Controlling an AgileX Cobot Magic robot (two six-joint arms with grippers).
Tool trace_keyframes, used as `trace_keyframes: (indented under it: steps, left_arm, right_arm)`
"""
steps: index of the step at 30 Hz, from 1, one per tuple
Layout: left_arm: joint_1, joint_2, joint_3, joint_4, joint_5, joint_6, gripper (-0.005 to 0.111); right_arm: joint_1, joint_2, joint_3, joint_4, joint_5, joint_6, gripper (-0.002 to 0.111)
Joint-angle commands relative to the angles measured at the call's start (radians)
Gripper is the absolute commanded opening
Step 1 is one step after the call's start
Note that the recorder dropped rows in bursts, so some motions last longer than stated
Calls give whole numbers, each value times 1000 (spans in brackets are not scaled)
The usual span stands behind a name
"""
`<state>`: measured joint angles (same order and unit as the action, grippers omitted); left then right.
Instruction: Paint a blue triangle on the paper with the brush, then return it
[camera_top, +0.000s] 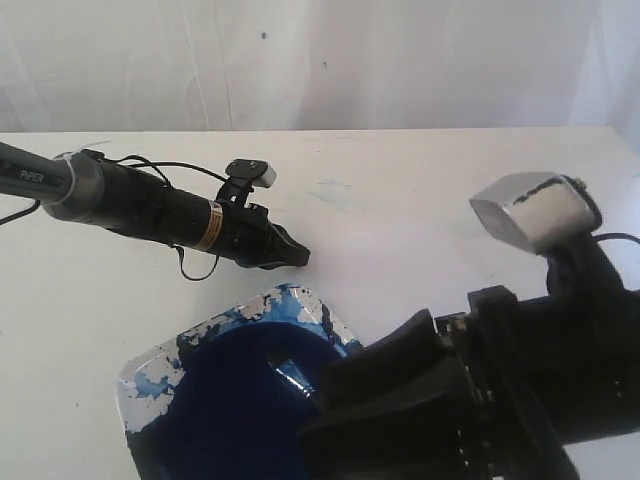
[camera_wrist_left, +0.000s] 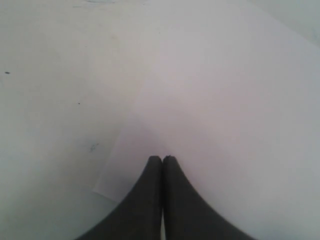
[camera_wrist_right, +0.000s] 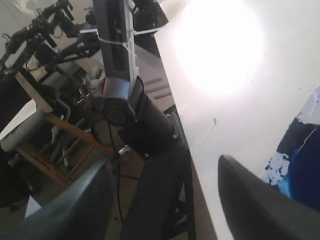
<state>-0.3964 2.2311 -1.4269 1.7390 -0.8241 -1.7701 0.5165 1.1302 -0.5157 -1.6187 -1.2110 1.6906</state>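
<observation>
My right pincer (camera_wrist_right: 166, 165) hangs empty, jaws wide apart, at the edge of the square white dish (camera_top: 150, 385) pooled with dark blue paint. That makes it my nearer arm to the paint (the thin black-handled brush I cannot pick out for sure; a dark slanted streak (camera_top: 288, 368) just ahead may be it). Farther off, my left pincer (camera_wrist_left: 162, 159) is pressed shut over a corner of the plain white paper sheet (camera_wrist_left: 225, 100), which looks unpainted.

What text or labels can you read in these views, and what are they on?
"PIPER": on the left arm, up by the picture's edge, faint.
Yellow band further down that arm: print too blurred to read.
Nothing else readable in any view.
</observation>
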Motion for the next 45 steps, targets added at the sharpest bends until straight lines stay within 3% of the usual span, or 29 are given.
trace_keyframes:
  steps: [1, 5, 21, 23, 29, 31, 36, 39, 45]
  left_arm:
    - [-6, -5, -5, 5, 8, -3, 0]
    - [-6, -5, -5, 5, 10, -3, 0]
    - [-6, -5, -5, 5, 8, -3, 0]
    - [-6, -5, -5, 5, 8, -3, 0]
    - [-6, -5, -5, 5, 8, -3, 0]
    - [-6, -5, -5, 5, 8, -3, 0]
    - [-6, -5, -5, 5, 8, -3, 0]
    - [-6, -5, -5, 5, 8, -3, 0]
    - [-6, -5, -5, 5, 8, -3, 0]
  right_arm:
    - [3, -23, -21, -126, 18, 19, 53]
    - [3, -98, -37, -126, 262, 16, 40]
    - [3, -539, -65, -126, 847, 22, 37]
    - [3, -571, -65, -126, 953, -63, 36]
    - [11, -589, -69, -125, 1584, -434, 36]
    - [25, -589, -71, 33, 1651, -618, 36]
    - [73, -578, -71, 733, 1713, -1187, 36]
    - [94, -566, -71, 1080, 1780, -1430, 36]
    - [104, -529, -71, 1587, 1843, -1861, 36]
